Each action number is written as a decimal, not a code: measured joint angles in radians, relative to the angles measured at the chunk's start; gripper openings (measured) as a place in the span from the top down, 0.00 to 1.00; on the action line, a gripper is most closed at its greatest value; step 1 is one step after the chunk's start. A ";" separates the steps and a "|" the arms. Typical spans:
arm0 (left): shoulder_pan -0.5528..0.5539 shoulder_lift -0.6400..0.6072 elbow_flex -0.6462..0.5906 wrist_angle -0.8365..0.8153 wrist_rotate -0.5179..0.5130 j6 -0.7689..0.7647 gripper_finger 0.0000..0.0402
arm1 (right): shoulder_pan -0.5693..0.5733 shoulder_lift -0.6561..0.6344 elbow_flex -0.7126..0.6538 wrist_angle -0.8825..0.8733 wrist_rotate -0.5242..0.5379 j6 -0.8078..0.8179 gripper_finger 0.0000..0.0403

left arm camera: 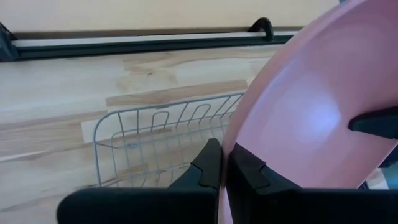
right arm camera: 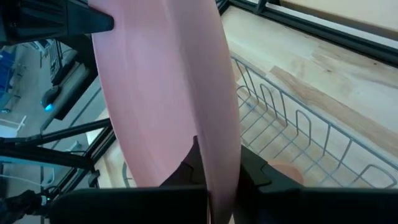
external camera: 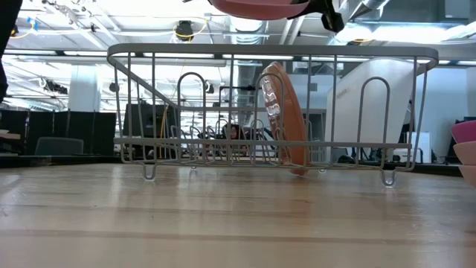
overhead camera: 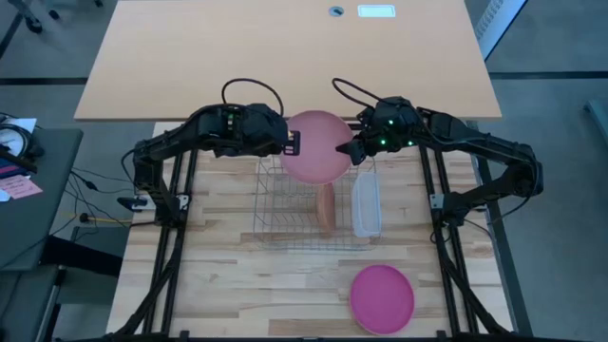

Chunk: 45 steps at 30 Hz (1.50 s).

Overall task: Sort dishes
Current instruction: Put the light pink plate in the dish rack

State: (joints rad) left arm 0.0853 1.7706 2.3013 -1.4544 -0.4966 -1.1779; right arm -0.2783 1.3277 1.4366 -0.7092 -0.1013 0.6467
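Observation:
A pale pink plate hangs in the air above the far end of the wire rack, with both grippers shut on it. My left gripper is at its left edge and my right gripper at its right edge. In the low view the plate shows at the top, above the rack. A salmon-orange plate stands on edge between the rack's wires. A magenta plate lies on top of a stack of dishes on the table near the front right. My left gripper pinches the pale pink plate's left rim between its two fingers, one on each face. The fingers come from the table's left, slanting down. The plate is lifted clear above the rack. My right gripper pinches the plate's opposite, right rim between its two fingers, one on each face. It comes from the table's right, slanting down. The plate hangs clear between the two grippers.
A translucent rectangular tub lies along the rack's right side. The table is pale wood, with bare room at the front left. Behind it stands a tan desk. More pink dishes show at the low view's right edge.

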 joint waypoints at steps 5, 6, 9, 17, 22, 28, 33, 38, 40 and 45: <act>0.000 0.000 0.000 0.005 0.002 -0.021 0.96 | 0.000 0.000 0.000 0.001 0.001 -0.009 0.94; 0.000 0.000 0.000 0.005 0.002 -0.022 0.96 | 0.000 0.000 0.000 0.000 0.001 -0.017 0.94; 0.000 0.000 0.000 0.005 0.003 -0.023 0.96 | 0.000 0.000 0.000 0.000 0.002 -0.020 0.94; 0.000 0.000 0.001 0.006 0.003 -0.030 0.96 | -0.012 0.002 -0.001 0.002 -0.001 -0.022 0.94; 0.001 0.000 0.001 0.008 -0.005 -0.065 0.95 | -0.030 0.002 -0.001 0.003 -0.006 -0.023 0.94; -0.007 0.001 0.002 0.020 -0.011 -0.098 0.87 | -0.054 0.002 -0.001 0.001 -0.013 -0.027 0.94; -0.012 0.001 0.003 0.025 -0.013 -0.140 0.75 | -0.072 0.003 -0.002 -0.006 -0.013 -0.031 0.94; -0.014 0.001 0.040 0.034 -0.012 -0.160 0.68 | -0.095 0.004 -0.002 -0.012 -0.001 -0.031 0.94; -0.015 0.000 0.057 0.036 -0.015 -0.158 0.67 | -0.106 0.005 -0.004 -0.014 0.003 -0.030 0.94; -0.014 -0.031 0.054 0.046 -0.029 -0.154 0.67 | -0.122 0.004 -0.004 -0.019 0.003 -0.030 0.94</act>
State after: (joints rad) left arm 0.0711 1.7392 2.3554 -1.4087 -0.5251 -1.3319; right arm -0.4007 1.3315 1.4330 -0.7283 -0.0983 0.6167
